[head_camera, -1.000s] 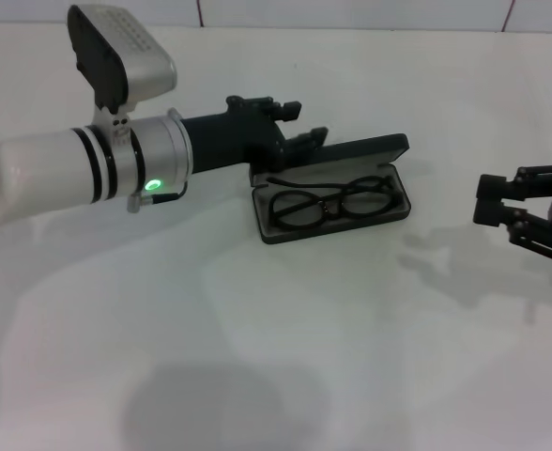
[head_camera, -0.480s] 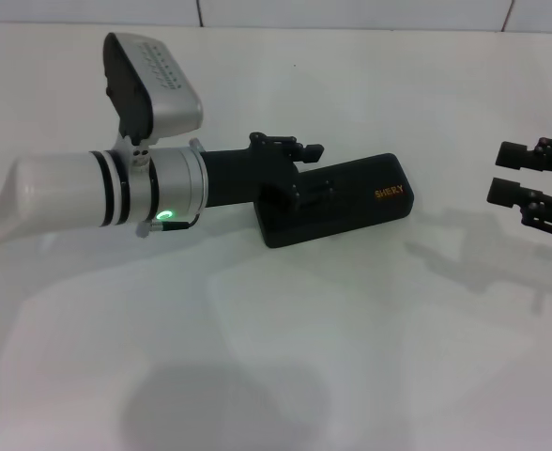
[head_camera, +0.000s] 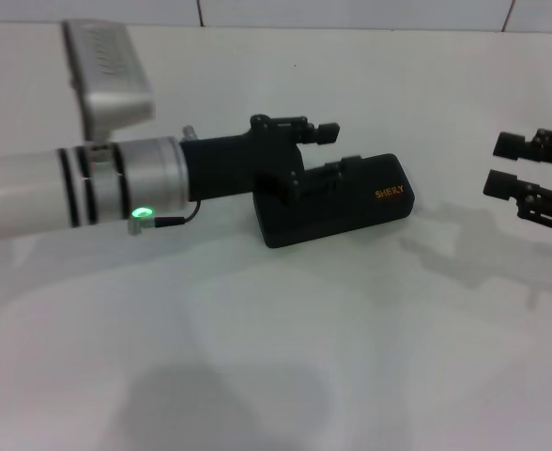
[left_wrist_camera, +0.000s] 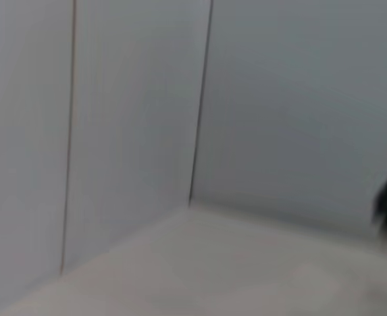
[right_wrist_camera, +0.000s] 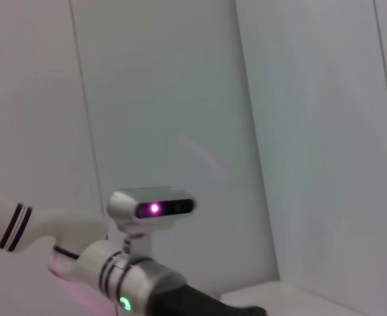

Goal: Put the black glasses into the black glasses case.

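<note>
Lying shut at frame centre, the flat black hard-shell glasses case (head_camera: pixel 340 200) hides the glasses. Partly open, the left gripper (head_camera: pixel 321 154) is above its lid, holding nothing. At right edge, the right gripper (head_camera: pixel 507 164) hangs open, empty.

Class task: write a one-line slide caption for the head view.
Left hand moves above the closed black glasses case; right hand waits apart.

I see even, soft overhead light on the white matte tabletop (head_camera: pixel 276 357), with faint grey shadows pooling beneath the arms. My left wrist view is smeared and out of focus. A small green indicator light (head_camera: pixel 143 213) glows sharply on the left arm.
</note>
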### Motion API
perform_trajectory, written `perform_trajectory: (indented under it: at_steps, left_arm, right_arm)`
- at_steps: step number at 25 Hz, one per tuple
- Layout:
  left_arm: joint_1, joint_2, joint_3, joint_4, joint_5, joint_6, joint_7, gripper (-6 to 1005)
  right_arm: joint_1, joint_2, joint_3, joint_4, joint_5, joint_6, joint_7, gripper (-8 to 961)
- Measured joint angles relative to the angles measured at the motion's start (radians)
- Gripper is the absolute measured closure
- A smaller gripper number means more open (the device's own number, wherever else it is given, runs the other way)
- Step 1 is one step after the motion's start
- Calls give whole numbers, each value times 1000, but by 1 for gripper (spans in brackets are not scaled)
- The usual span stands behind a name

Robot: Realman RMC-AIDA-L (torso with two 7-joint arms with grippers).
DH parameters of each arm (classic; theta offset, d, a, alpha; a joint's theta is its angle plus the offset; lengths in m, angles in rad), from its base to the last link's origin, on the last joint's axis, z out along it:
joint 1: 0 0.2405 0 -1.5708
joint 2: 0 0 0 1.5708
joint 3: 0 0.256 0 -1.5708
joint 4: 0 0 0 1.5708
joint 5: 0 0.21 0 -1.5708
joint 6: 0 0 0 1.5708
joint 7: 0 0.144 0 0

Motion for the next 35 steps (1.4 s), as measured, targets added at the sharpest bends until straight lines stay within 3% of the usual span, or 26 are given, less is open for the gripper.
perform_trajectory:
  at_steps: [2, 5, 9, 12, 16, 20, 35]
  left_arm:
    - [20, 6, -62, 26, 2, 94, -40, 468]
    - [42, 32, -121, 40, 6, 238, -79, 449]
    - [77, 67, -125, 49, 20, 444, -28, 375]
    - [120, 72, -129, 60, 25, 525, 30, 319]
    - [200, 64, -130, 97, 16, 549, 106, 225]
    - [236, 60, -131, 127, 17, 562, 116, 110]
    - [242, 60, -132, 119, 24, 566, 130, 110]
  right_arm:
    - [5, 4, 3, -4, 8, -1, 1, 421]
    - [25, 8, -9, -23, 8, -11, 14, 400]
    - [70, 10, -51, -25, -13, -26, 21, 334]
    - [84, 27, -96, -30, -18, -28, 10, 275]
    - [85, 54, -122, -39, -19, -33, -38, 196]
    - [91, 62, -147, -31, -19, -64, -98, 154]
    - [85, 71, -169, -12, -14, -58, -175, 143]
